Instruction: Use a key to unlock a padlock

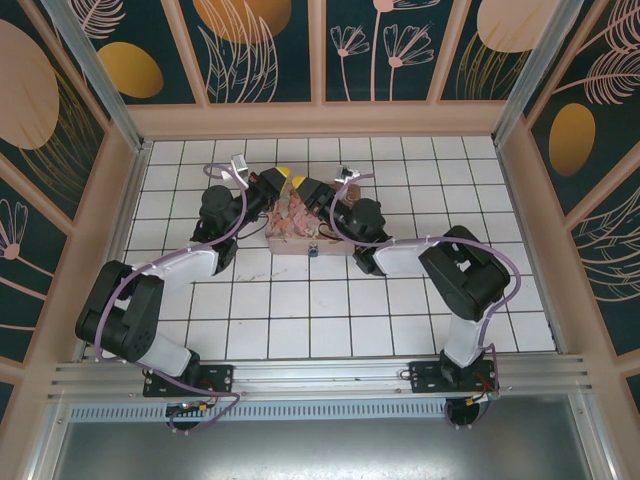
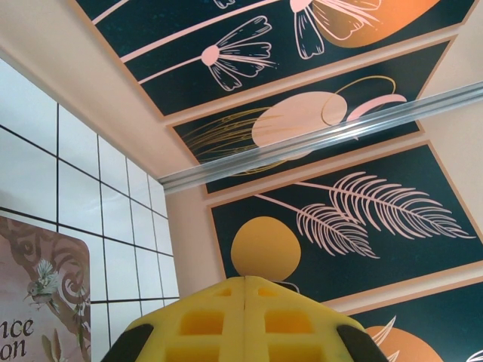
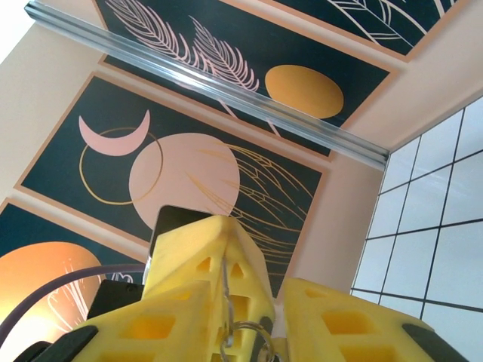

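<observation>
Key pinched, lock waiting

My left claw pinches the key [image 3: 226, 285], thin, stiff, slippery metal. My right claw is partly open, empty. The light padlock [image 1: 313, 248] sits at the tin box's [image 1: 288, 225] near edge; I'd steady its blue body.

**Colleague:** What do the arms look like on your screen?

**Me:** On my overhead feed the left arm [image 1: 150, 290] and the right arm [image 1: 455, 265] match: chunky black joint housings with white links between them. A lilac cable [image 1: 104, 305] loops along each one. Both sit on black base plates [image 1: 190, 380] at the bottom of the frame.

**Colleague:** And the fingers?

**Me:** The left fingers [image 2: 204, 324] are bright yellow plastic with square pockets and black corners. The right fingers [image 3: 189, 302] are the same yellow with square and triangular cut-outs. I see a dark purple cable at the lower left.
</observation>
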You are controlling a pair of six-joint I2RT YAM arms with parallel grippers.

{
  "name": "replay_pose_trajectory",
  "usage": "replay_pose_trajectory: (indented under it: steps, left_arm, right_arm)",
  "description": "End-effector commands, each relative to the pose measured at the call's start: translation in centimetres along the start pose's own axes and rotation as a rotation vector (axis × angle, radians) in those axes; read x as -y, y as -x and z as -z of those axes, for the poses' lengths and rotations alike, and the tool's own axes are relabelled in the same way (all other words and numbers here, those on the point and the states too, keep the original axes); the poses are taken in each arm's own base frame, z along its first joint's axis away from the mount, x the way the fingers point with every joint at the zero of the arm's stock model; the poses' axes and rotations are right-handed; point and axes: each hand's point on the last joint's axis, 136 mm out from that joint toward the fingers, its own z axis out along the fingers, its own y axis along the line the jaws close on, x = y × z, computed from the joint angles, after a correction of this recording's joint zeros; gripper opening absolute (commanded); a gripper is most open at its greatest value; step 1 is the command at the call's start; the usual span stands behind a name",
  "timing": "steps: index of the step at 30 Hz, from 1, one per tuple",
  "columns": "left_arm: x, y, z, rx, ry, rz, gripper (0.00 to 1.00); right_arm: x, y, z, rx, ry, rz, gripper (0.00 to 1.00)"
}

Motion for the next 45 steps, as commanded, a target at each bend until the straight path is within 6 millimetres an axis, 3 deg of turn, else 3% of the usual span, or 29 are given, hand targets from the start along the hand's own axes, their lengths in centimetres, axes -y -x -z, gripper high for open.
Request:
replay_pose_trajectory:
  steps: [1, 18, 26, 39, 41, 45]
  left_arm:
    - [1.4, 0.5, -0.2, 0.022, -0.046, -0.021, 0.00]
    - [1.3, 0.5, 0.0, 0.029, -0.037, -0.026, 0.00]
    - [1.3, 0.5, 0.2, 0.032, -0.036, -0.027, 0.00]
    - [1.1, 0.6, 0.0, 0.035, -0.030, -0.026, 0.00]
    - [1.0, 0.6, 0.0, 0.034, -0.029, -0.027, 0.00]
    - [0.9, 0.6, 0.1, 0.034, -0.026, -0.025, 0.00]
  right_arm:
    - [-1.7, 0.4, -0.7, 0.022, 0.063, -0.004, 0.30]
    - [-1.4, 0.3, -1.1, 0.018, 0.051, -0.011, 0.25]
    - [-1.0, 0.4, -1.2, 0.018, 0.040, -0.022, 0.18]
    - [-0.4, -0.4, -1.1, 0.003, 0.038, -0.045, 0.24]
    - [-0.5, -0.4, -1.2, 0.001, 0.041, -0.045, 0.21]
    - [-0.7, -0.5, -1.2, -0.003, 0.049, -0.043, 0.00]
